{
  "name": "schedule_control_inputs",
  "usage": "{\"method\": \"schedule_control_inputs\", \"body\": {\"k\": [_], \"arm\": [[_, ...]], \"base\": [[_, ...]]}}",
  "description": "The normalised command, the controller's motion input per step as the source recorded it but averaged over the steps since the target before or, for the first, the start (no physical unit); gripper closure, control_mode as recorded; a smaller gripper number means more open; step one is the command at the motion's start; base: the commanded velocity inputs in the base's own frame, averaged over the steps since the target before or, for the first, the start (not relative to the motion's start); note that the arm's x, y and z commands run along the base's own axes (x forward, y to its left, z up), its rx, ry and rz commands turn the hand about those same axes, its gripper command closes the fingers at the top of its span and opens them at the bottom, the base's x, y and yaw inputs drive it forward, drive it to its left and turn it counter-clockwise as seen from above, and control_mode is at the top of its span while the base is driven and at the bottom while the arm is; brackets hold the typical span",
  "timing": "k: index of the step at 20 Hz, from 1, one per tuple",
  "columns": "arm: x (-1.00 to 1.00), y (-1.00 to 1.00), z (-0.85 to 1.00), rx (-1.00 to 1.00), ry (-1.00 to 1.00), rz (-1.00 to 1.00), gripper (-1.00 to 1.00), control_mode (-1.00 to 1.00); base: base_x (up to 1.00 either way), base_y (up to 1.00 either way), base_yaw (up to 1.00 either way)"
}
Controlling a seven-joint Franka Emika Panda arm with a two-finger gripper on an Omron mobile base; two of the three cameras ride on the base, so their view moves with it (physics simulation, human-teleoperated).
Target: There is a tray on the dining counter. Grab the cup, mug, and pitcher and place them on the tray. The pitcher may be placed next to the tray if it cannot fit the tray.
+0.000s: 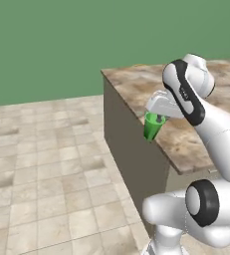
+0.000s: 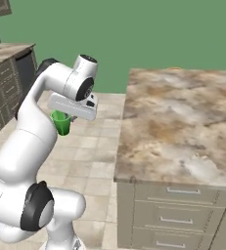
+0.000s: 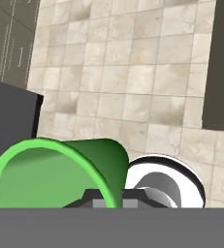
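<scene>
Right below the gripper (image 2: 67, 115), hanging from the closed fingers, the cup (image 2: 61, 122); pinched at the rim, long axis dropping away from the fingers, mouth up against them, base pointing down toward the tiled floor (image 3: 133, 77); carried in the air, clear of any surface; off to one side of the fingers, the dining counter (image 2: 183, 122), its near edge level with the cup or a touch lower; no tray to aim for just here; likely a carry across that stone top next, cup kept upright.
</scene>
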Motion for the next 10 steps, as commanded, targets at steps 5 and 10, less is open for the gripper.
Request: {"method": "schedule_control_inputs", "body": {"k": [5, 10], "arm": [[0.00, 0.00, 0.00, 0.00, 0.00, 0.00, 1.00, 1.00], [0.00, 0.00, 0.00, 0.00, 0.00, 0.00, 1.00, 1.00]], "base": [[0.68, 1.00, 0.00], [0.96, 1.00, -0.04]]}}
